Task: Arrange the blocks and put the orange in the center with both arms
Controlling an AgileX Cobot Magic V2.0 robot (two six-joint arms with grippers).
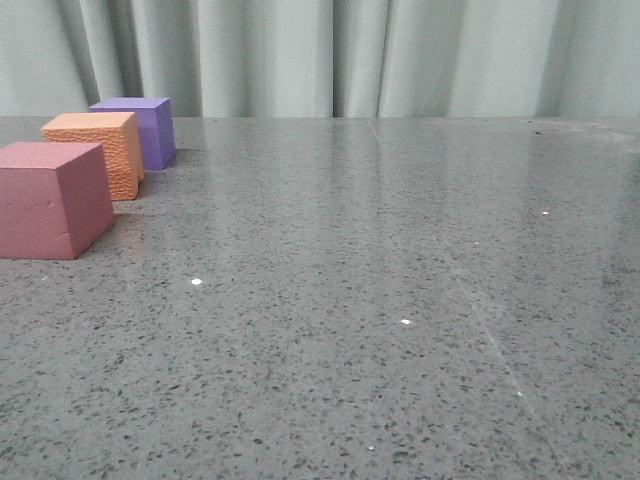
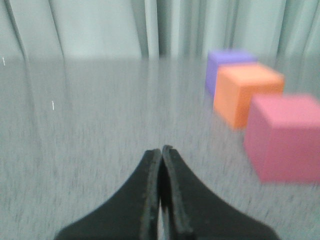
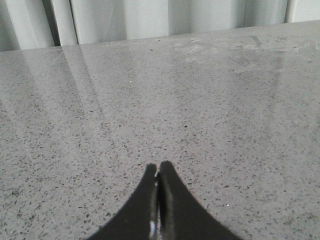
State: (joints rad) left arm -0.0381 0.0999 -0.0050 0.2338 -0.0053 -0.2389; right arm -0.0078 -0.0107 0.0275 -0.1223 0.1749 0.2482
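Showing no writing: orange cube (image 1: 95, 150) between blocks.

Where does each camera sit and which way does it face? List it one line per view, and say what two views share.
Front view: low over the table, facing forward to the curtain; pink-red cube, orange cube and purple cube at far left; no arm shows.
Left wrist view: on the left arm, facing along the table; shut left gripper shows.
Right wrist view: on the right arm, over bare table; shut right gripper shows.
Shared: front and left wrist views both show all three cubes.
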